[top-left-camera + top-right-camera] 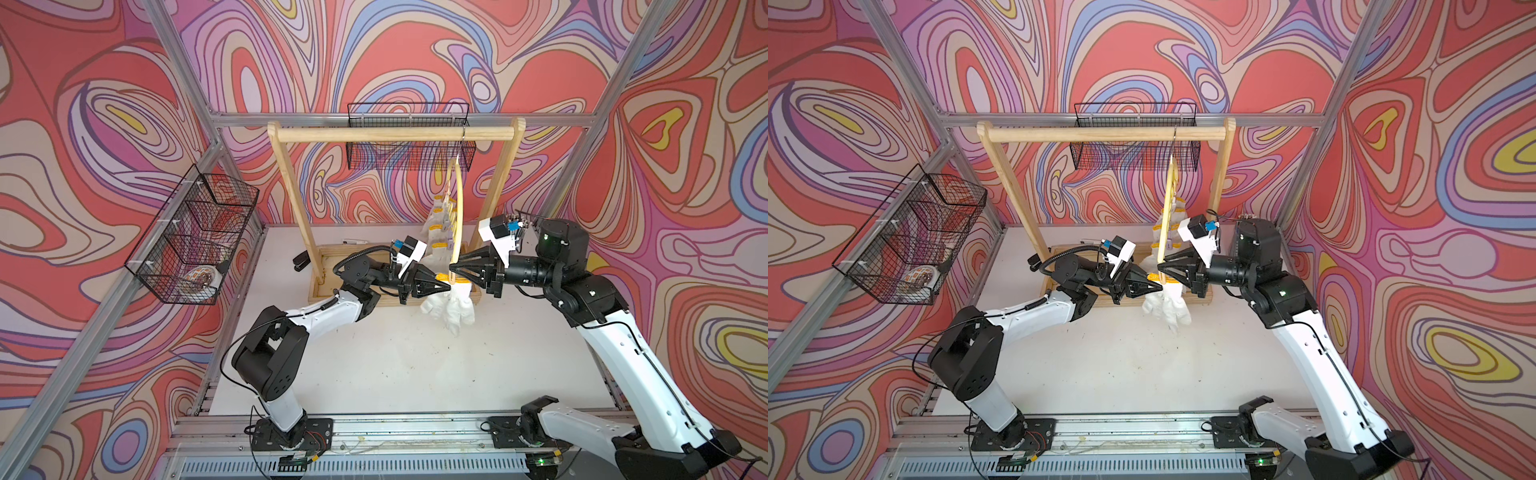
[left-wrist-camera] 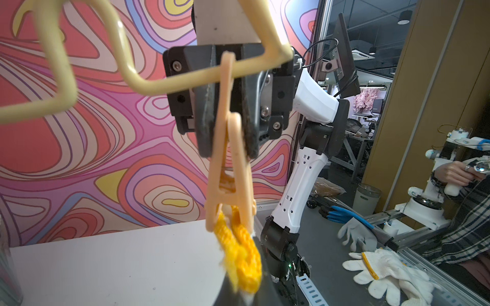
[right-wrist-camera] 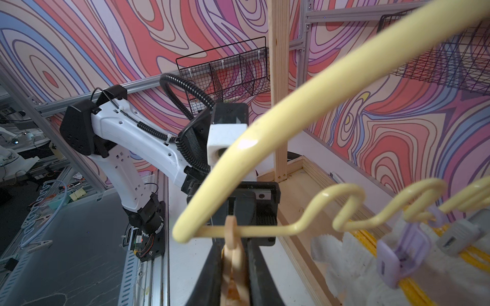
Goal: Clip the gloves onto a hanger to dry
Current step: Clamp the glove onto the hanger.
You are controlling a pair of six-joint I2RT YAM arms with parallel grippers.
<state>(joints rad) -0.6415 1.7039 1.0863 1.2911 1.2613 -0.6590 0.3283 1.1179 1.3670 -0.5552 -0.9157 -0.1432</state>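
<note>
The pale yellow hanger (image 1: 461, 208) (image 1: 1166, 216) hangs by its metal hook from the wooden rail (image 1: 374, 134), close to the right post (image 1: 496, 195) of the frame. Both top views see it almost edge-on, with its near end reaching out over the front edge of the wooden base (image 1: 328, 266). At this near end the two grippers meet nose to nose. The right gripper (image 1: 455, 268) (image 2: 228, 151) has its jaws pressed on the upper handles of a peach clip (image 2: 228, 172) (image 3: 232, 230). This clip dangles from the straight end part of the wavy lower bar, just beside the corner where the bar meets the arch. The left gripper (image 1: 437, 286) (image 1: 1158, 287) is pressed together on the yellow-edged cuff (image 2: 244, 254) of a white glove (image 1: 451, 305) (image 1: 1169, 305). The cuff sits at the mouth of the peach clip, though whether the clip bites it I cannot tell — this part is blurred. The glove hangs fingers down past the base edge, above the white table (image 1: 395, 365). Farther back along the bar, other gloves (image 1: 436, 226) (image 3: 358, 265) hang from clips, one of them a purple clip (image 3: 397, 259). Room is narrow behind the right wrist, where the post stands near, and wide in front — a broad stretch of table lies between the base and the arm mounts. Under the rail, the span from the hanger to the left post is open.
</note>
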